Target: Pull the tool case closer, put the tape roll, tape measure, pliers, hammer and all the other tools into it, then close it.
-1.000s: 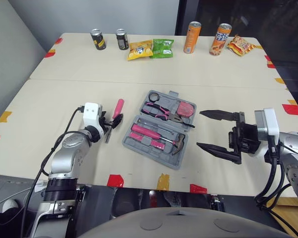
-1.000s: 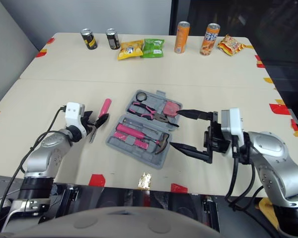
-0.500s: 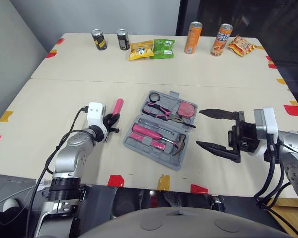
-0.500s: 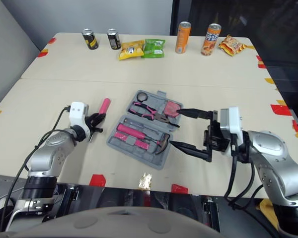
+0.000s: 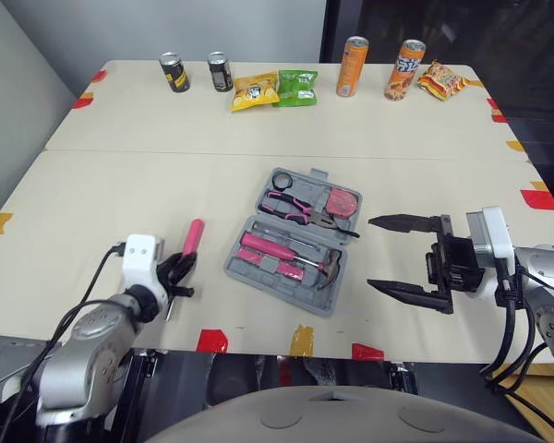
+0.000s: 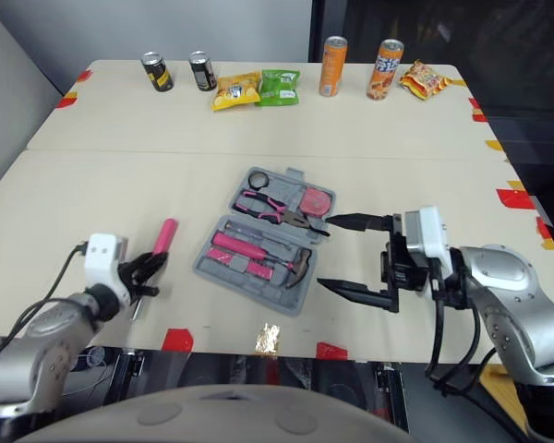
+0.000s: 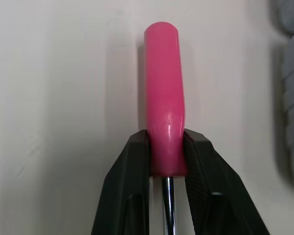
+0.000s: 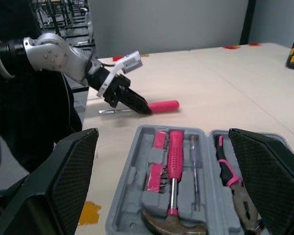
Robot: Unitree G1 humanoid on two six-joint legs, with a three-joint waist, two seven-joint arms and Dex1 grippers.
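The grey tool case (image 5: pixel 243 261) lies open at the table's middle, holding a pink-handled hammer (image 5: pixel 295 263), pliers (image 5: pixel 300 207), a red tape measure (image 5: pixel 344 202) and a small black tape roll (image 5: pixel 279 180). A pink-handled screwdriver (image 5: pixel 193 238) is left of the case. My left gripper (image 5: pixel 179 270) is shut on the handle's lower end, and its fingers (image 7: pixel 132 166) clamp the screwdriver (image 7: pixel 162 98) just above the metal shaft. My right gripper (image 5: pixel 370 252) stands open right of the case, with nothing between its fingers. From the right wrist I see the case (image 8: pixel 122 205), hammer (image 8: pixel 174 156) and left gripper (image 8: pixel 139 106).
Along the far edge stand two dark cans (image 5: pixel 174 72), two orange cans (image 5: pixel 354 66) and three snack bags (image 5: pixel 255 92). Red and yellow tape marks (image 5: pixel 212 340) dot the table's near edge and sides. Bare tabletop lies between the case and the far items.
My left gripper has closed on the screwdriver handle and drawn it toward the near left, away from the case. The right gripper has stayed open in place. The camera shifted slightly.
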